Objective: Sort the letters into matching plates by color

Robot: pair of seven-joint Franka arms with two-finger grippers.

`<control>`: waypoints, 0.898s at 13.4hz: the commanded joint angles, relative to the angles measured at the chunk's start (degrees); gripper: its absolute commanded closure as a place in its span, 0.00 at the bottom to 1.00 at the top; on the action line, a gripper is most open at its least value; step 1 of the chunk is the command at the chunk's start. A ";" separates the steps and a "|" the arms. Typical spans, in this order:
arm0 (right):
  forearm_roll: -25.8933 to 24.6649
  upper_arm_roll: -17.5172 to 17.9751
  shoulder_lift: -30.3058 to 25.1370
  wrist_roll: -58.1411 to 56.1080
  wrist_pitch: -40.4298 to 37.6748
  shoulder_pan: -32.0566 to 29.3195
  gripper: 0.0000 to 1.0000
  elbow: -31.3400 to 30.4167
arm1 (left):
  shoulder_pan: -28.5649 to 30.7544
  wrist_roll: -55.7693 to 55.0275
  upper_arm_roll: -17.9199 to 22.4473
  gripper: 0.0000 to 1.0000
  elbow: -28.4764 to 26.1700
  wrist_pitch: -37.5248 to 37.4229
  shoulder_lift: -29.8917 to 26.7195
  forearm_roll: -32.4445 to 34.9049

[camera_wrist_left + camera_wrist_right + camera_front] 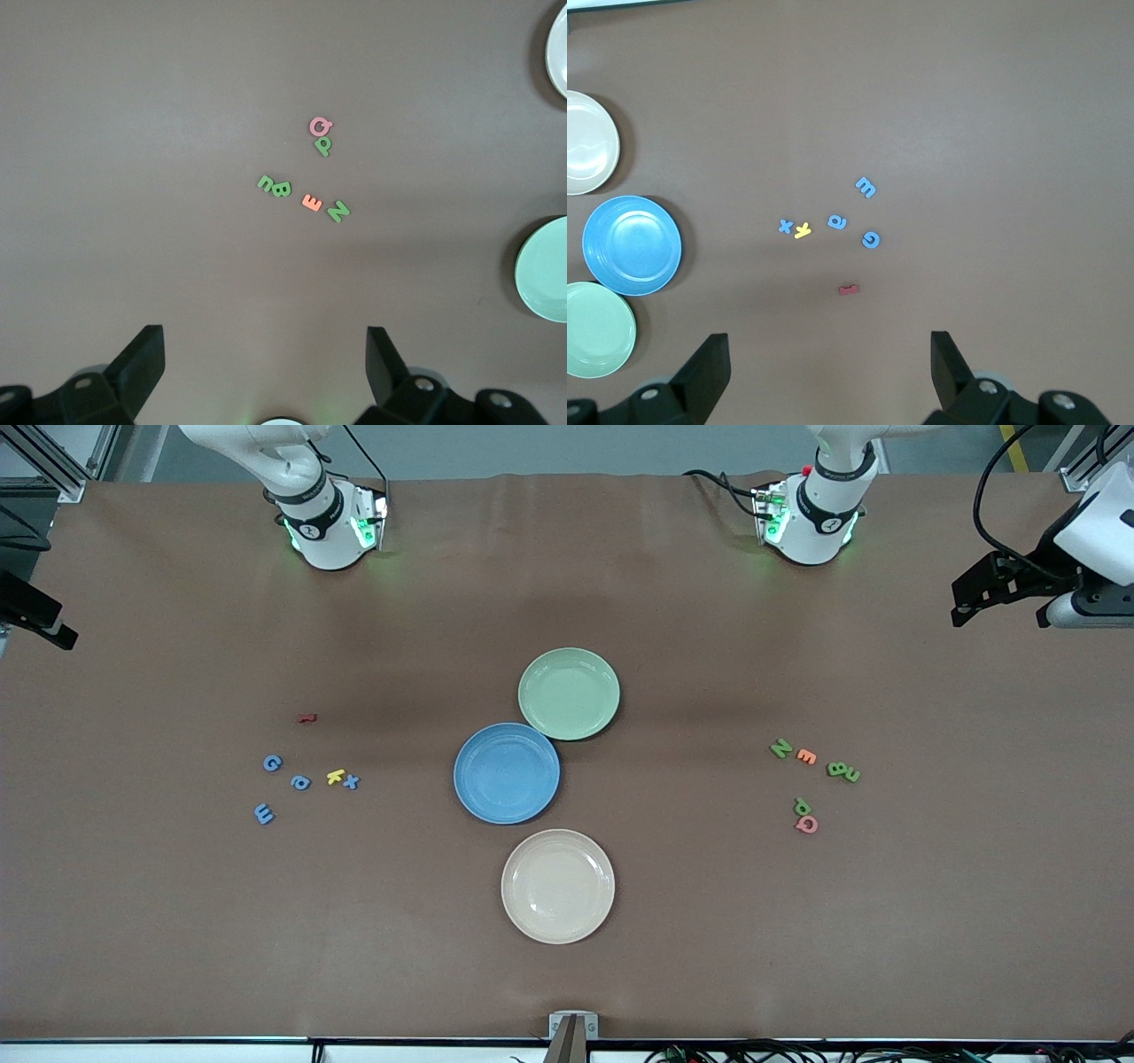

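Several blue letters lie scattered toward the right arm's end of the table, and show again in the right wrist view as blue letters. Several green letters lie toward the left arm's end, seen too as green letters. The blue plate and the green plate touch at mid-table, both empty. My left gripper hangs open high over bare table short of the green letters. My right gripper hangs open high over bare table short of the blue letters. Neither gripper holds anything.
A cream plate sits nearer the front camera than the blue plate. A yellow K and a red letter lie among the blue letters. An orange E and a pink Q lie among the green ones.
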 commanded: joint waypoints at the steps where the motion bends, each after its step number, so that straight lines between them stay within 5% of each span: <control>1: 0.55 0.53 -0.31 0.09 -0.71 -0.60 0.00 0.40 | 0.22 -0.08 -0.11 0.00 1.45 -1.20 0.77 -0.54; 8: 0.55 0.62 0.82 0.35 -4.48 0.54 0.00 -1.17 | 0.13 0.10 -0.11 0.00 1.45 -1.02 4.89 0.42; 12: 0.63 0.79 2.67 0.70 8.29 5.11 0.00 -15.90 | 0.65 -1.57 0.15 0.00 -1.87 3.09 8.24 1.83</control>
